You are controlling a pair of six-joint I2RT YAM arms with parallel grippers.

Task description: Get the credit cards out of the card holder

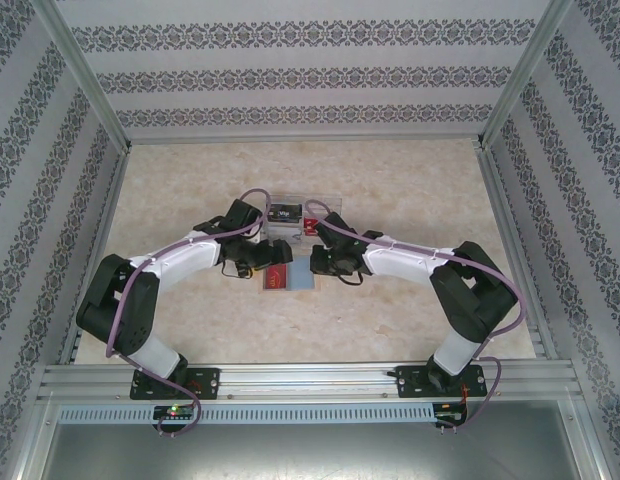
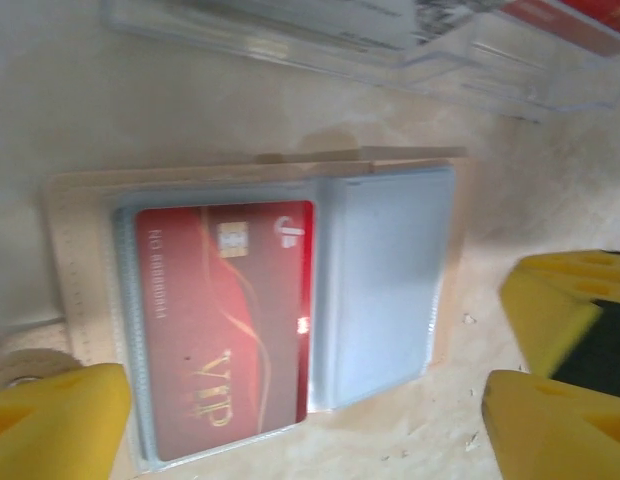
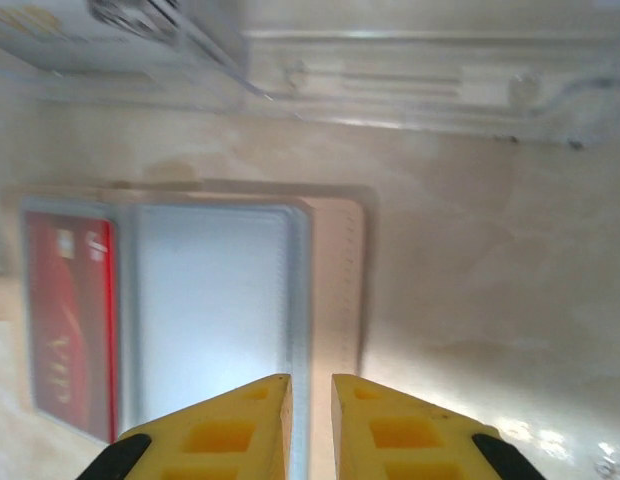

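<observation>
The card holder (image 2: 80,260) lies open and flat on the table: a tan cover with clear plastic sleeves. A red credit card (image 2: 225,330) marked VIP sits in its left sleeve; the right sleeve (image 2: 385,280) looks pale blue-grey. My left gripper (image 2: 310,430) hangs wide open just above the holder's near edge, its yellow fingers (image 2: 55,420) standing either side of the holder. My right gripper (image 3: 310,400) hovers over the holder's right edge (image 3: 335,280), jaws a narrow gap apart with nothing clamped. From above, both grippers (image 1: 258,258) (image 1: 322,262) meet over the holder (image 1: 302,276).
A clear plastic box (image 1: 290,212) stands just behind the holder, with a black card and a red card (image 1: 312,222) inside. Its wall (image 3: 410,90) runs close ahead of both grippers. Patterned walls and metal rails (image 1: 290,380) enclose the marbled table.
</observation>
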